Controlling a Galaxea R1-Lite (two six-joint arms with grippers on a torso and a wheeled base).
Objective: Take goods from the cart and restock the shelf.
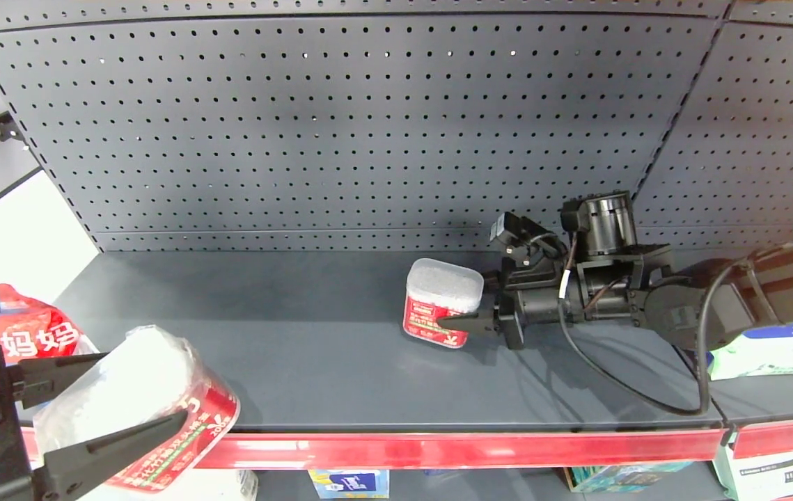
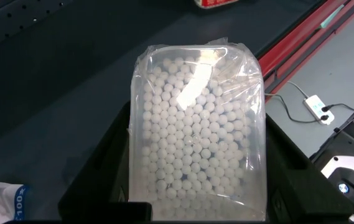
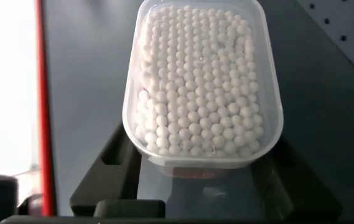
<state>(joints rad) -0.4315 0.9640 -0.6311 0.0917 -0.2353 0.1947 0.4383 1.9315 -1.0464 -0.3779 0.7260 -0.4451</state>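
Seemingly placing: the right gripper (image 1: 459, 316) clasps a tub (image 1: 441, 292) standing on the shelf (image 1: 285, 348); next, move it toward the shelf's front edge, still gripped. The left gripper (image 1: 128, 396) holds a pack (image 1: 138, 369) at near left.

Two cotton-swab tubs (image 1: 442, 299) (image 1: 138, 369), two grippers (image 1: 448, 313) (image 1: 147, 387), one red bag (image 1: 34, 327), one wipes pack (image 1: 779, 351), one shelf (image 1: 299, 348).

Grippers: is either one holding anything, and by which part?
Left gripper clamps a film-wrapped swab box across its sides, in front of the shelf. Right gripper grips a second swab box low on its sides, standing on the shelf.
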